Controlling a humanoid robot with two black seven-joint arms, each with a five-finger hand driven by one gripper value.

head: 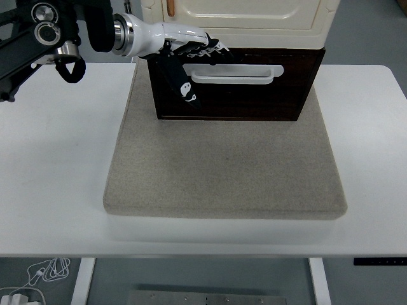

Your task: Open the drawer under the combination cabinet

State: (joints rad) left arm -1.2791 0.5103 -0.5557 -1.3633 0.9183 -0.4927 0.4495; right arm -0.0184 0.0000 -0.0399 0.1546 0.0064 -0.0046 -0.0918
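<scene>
Bench [57,165] bare and white along the near edge, carrying a grey felt mat [226,171] that spreads over its middle, probably there to keep the cabinet from sliding when the drawer is pulled. Farther back on the mat, dark brown drawer [238,95] sitting below the cream combination cabinet [254,14], front facing the robot's side so the pull comes straight toward the near edge. White bar handle [234,72] running across the upper part of the drawer front, set apart from the wood so fingers can slip behind it. Left hand [187,57] reaching in from the upper left at the handle's left end, fingers [206,47] extended over the top edge of the drawer front, thumb hanging down across the dark panel. Not closed on anything yet; seemingly lined up to hook the bar from above. Right hand nowhere in view. Drawer appears shut or barely drawn, so the pull itself likely remains to be done.
</scene>
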